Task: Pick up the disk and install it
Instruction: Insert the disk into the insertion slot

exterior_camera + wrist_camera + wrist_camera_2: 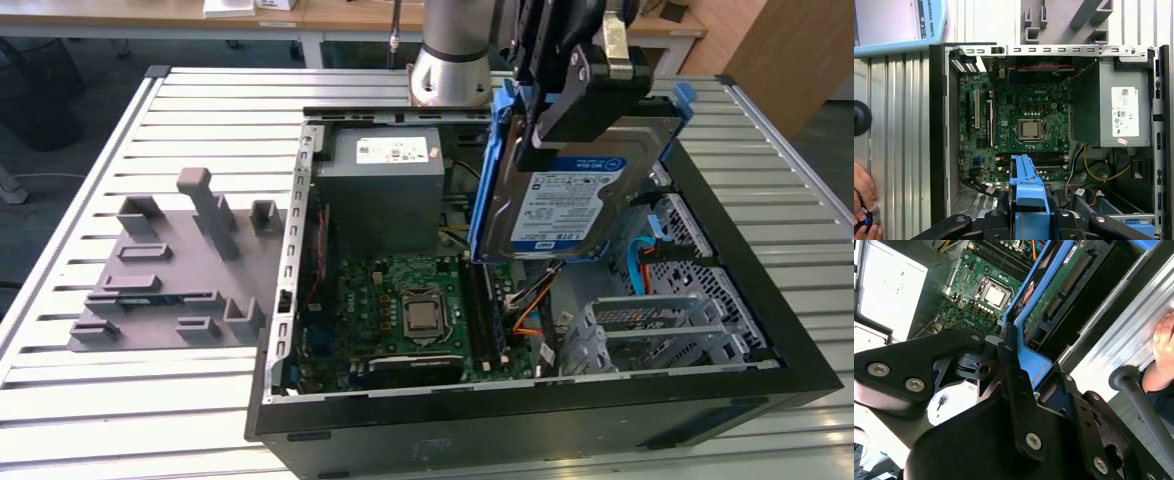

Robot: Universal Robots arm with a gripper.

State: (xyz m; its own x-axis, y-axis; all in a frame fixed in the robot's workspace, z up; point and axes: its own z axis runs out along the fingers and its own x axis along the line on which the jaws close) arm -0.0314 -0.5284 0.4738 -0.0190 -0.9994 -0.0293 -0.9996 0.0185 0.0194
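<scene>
Exterior view shows the gripper (pixel 566 112) clamped tight on the upper end of the disk (pixel 554 205). It holds the disk clear of everything, hanging almost on edge, label outward, above the exterior view's right half of the open case (pixel 534 425). In the second wrist view the fingers (pixel 1006 347) pinch the blue rail and the drive's circuit side (pixel 1064 287) slants away below them.

The grip is at one end only, so the hanging weight could pivot or slip the disk in the jaws (plastic rail, I judge, is not a sure surface). Loose cables (pixel 531 298) lie under its lower edge, beside the board (pixel 400 310). A descent at this tilt could snag them or press them into the slots. The metal cage (pixel 667 330) lies near below, and a badly squared rail could jam on its edge. A hand (pixel 1164 337) rests on the table (pixel 134 400) just beside the case, close enough to the arm's path to be a worry.
</scene>
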